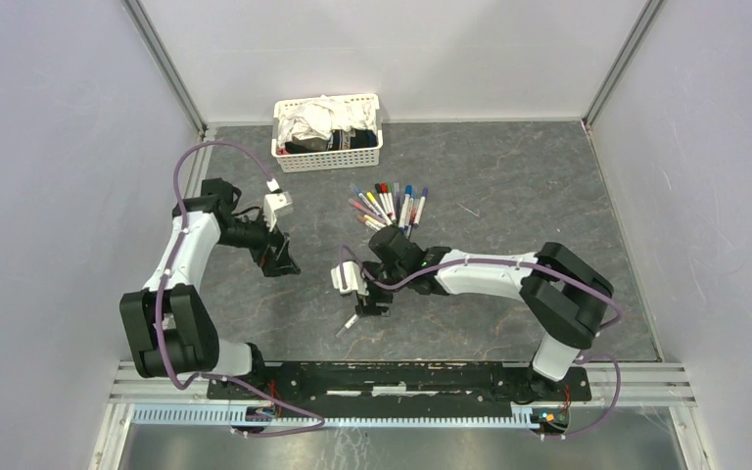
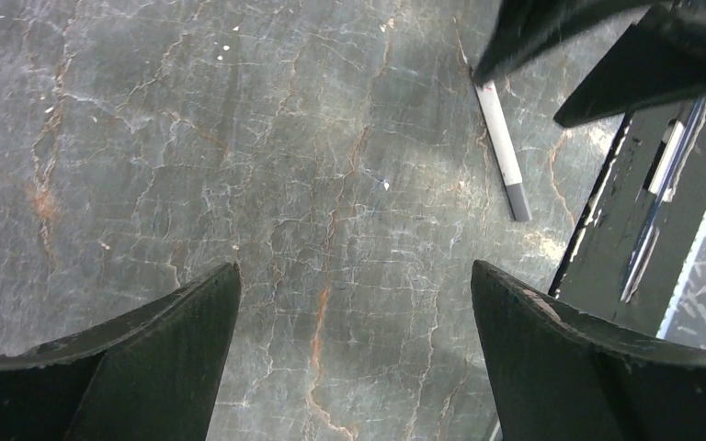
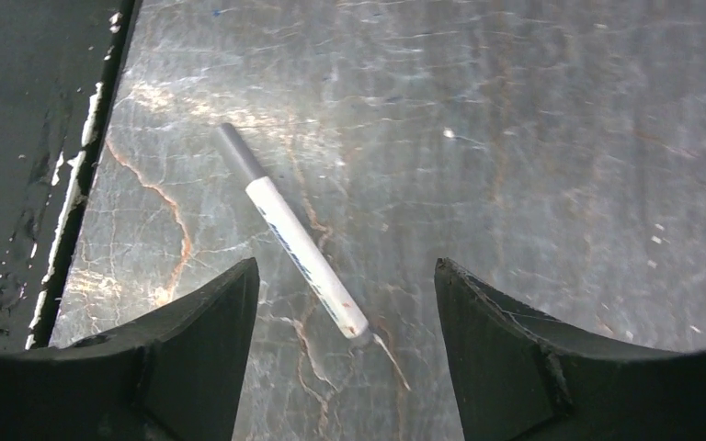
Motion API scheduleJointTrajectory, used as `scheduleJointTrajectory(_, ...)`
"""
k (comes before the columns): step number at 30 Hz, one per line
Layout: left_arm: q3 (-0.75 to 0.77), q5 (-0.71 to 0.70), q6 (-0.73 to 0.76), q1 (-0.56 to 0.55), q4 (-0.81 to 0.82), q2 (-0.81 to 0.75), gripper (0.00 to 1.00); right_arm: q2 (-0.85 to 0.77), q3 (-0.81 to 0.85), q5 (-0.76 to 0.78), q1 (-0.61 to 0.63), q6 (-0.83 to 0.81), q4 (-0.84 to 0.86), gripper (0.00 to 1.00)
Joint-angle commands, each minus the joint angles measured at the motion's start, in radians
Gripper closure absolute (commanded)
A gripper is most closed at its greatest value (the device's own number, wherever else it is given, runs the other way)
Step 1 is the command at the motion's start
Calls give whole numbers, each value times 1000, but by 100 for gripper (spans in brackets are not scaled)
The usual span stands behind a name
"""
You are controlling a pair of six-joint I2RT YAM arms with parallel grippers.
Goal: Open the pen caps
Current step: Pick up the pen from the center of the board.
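Lying flat on the worktop [image 1: 509, 196], a grey-ended pen [image 3: 292, 234] is resting just beneath the right claw [image 3: 345, 276], whose jaws are standing apart, gripping nothing. Left of that pen, the left claw [image 2: 354, 276] is hovering, spread wide and empty. Beyond that pen, the other pens [image 1: 388, 208] are lying fanned out, showing coloured pen caps [image 1: 384, 187].

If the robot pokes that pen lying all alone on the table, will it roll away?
Probably: the pen is a thin round barrel lying flat on the smooth table, so a sideways nudge would likely roll it. It looks stiff and light, so it should lift without bending.
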Motion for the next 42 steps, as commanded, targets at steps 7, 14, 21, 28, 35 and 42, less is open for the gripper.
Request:
scheduleJointTrajectory(7,66,9,-132,21,-35,-86,0,107,59,-88,47,-163,-85,35)
scheduleJointTrajectory(14,72,2,-100,21,-63,-86,0,164,71,-22,50,-142,-62,57)
scheduleJointTrajectory(21,46,-1,30,20,-137,-99,0,222,86,18,38,-94,-41,88)
scheduleJointTrajectory(28,-62,-13,246,-23,-195,-172,0,83,-66,-67,-52,130,253,100)
scheduleJointTrajectory(35,-180,-67,213,-193,-32,-253,1,-28,-123,-171,-104,290,407,100)
scheduleJointTrajectory(42,-133,-110,153,-314,71,-220,1,-39,-75,-230,-105,365,419,100)
